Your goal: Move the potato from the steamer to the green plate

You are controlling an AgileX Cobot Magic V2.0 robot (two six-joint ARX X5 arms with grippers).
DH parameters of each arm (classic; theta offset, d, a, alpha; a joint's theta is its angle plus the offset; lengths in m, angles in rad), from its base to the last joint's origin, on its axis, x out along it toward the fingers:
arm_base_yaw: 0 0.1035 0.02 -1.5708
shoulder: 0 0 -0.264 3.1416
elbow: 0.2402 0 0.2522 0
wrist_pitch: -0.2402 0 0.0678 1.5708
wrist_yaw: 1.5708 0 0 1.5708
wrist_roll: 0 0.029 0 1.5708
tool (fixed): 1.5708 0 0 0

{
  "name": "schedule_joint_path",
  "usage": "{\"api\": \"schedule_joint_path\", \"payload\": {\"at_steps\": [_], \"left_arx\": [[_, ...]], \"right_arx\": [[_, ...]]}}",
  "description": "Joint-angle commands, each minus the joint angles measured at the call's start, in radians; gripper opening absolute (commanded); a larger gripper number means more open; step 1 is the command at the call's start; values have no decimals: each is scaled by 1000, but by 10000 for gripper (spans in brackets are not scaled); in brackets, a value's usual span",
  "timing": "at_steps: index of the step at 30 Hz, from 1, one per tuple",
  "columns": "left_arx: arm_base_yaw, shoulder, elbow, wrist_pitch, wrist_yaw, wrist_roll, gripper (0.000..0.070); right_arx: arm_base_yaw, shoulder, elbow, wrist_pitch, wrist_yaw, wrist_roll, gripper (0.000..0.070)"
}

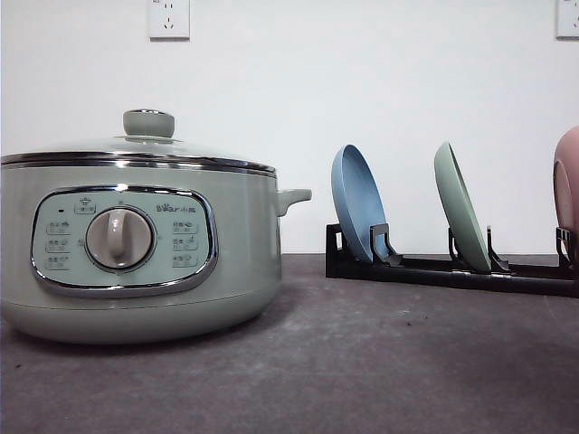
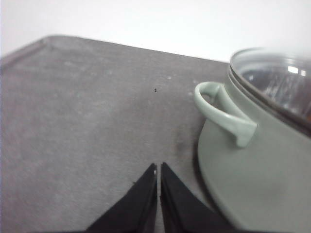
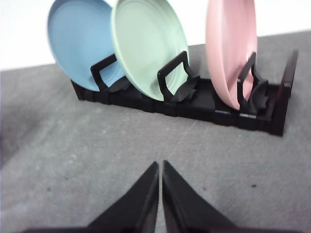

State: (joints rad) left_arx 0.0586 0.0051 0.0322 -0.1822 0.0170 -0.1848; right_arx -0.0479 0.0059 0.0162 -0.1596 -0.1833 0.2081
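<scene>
The pale green steamer (image 1: 136, 253) stands at the left of the table with its glass lid (image 1: 136, 149) on, so the potato is hidden. In the left wrist view the steamer (image 2: 257, 160) and its side handle (image 2: 221, 109) lie just beside my left gripper (image 2: 158, 170), which is shut and holds nothing. The green plate (image 1: 461, 206) stands on edge in a black rack (image 1: 452, 269) at the right. My right gripper (image 3: 160, 167) is shut and holds nothing, a short way in front of the green plate (image 3: 148, 48).
A blue plate (image 1: 360, 203) and a pink dish (image 1: 568, 185) stand on edge in the same rack on either side of the green plate. Grey table (image 1: 362, 362) stretches between steamer and rack. A white wall stands close behind.
</scene>
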Motion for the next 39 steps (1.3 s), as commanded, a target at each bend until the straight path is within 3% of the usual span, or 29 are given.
{"api": "schedule_joint_path", "payload": {"at_steps": [1, 15, 26, 32, 39], "left_arx": [[2, -2, -20, -4, -2, -129, 2], [2, -2, 29, -13, 27, -256, 2], [2, 73, 205, -65, 83, -253, 3], [2, 182, 348, -89, 132, -210, 3], [2, 365, 563, -207, 257, -69, 2]], "right_arx": [[-2, -2, -4, -6, 1, 74, 0], [-2, -2, 7, -6, -34, 184, 0], [-2, 4, 171, -6, -32, 196, 0], [-2, 78, 315, -26, -32, 163, 0], [-1, 243, 523, -150, -47, 63, 0]]}}
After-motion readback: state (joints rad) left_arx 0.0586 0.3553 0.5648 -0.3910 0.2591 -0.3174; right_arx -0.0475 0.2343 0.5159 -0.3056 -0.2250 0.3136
